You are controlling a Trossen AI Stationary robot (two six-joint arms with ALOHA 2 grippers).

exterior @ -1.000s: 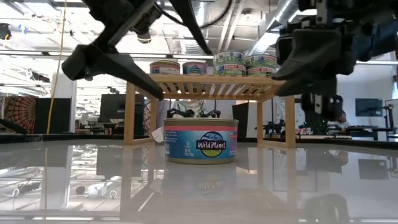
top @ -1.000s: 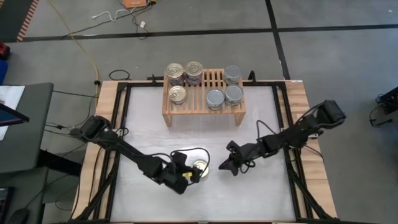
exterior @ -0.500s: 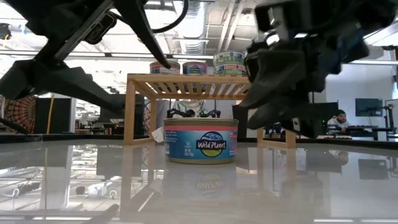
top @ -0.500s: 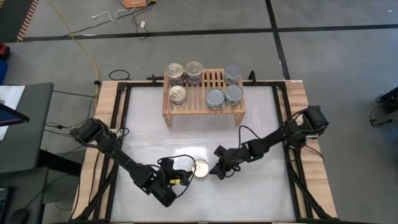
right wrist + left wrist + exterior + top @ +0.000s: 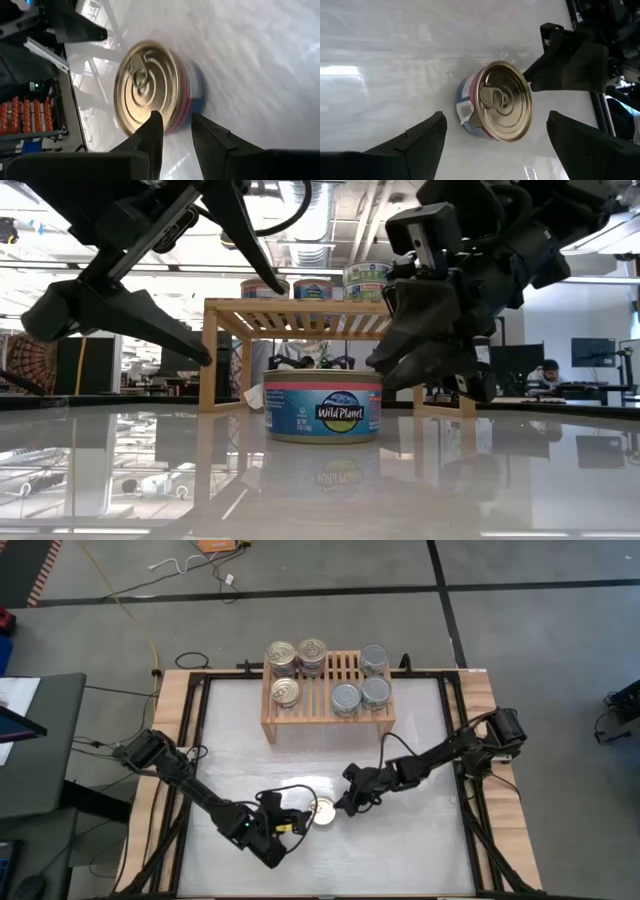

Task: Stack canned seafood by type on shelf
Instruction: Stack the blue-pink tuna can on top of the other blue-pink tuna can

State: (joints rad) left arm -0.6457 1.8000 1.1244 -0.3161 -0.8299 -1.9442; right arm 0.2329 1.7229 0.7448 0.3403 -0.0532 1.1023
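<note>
Looking straight down, the glossy white tabletop (image 5: pixel 400 840) carries a low light-wood shelf (image 5: pixel 327 712) against its far edge, its top made of narrow slats. Round flat tins sit on it in two groups: gold pull-ring tops (image 5: pixel 297 660) at its left end, plain silver-grey tops (image 5: pixel 362 682) at its right. One more gold-topped can (image 5: pixel 322 810) stands alone near the tabletop's front edge. The left gripper (image 5: pixel 290 823) lies just beside this can on its left, fingers spread wide, not touching it. The right gripper (image 5: pixel 340 806) sits at the can's right side, very close.

From table height, the lone can (image 5: pixel 323 406) is a squat cylinder with a blue and pink paper label, mirrored in the shiny surface. The shelf (image 5: pixel 335 318) stands behind it on solid side legs, labelled tins lined along its top. Dark angular gripper bodies hang to either side of the can.

The left wrist view shows the can (image 5: pixel 500 101) with ringed ridges and a pull tab on its gold lid, standing between and beyond two wide-set dark fingers (image 5: pixel 415 142).

The right wrist view shows the same lid (image 5: pixel 147 87) just ahead of two blunt black fingers (image 5: pixel 150 135) set a narrow gap apart, gripping nothing.
</note>
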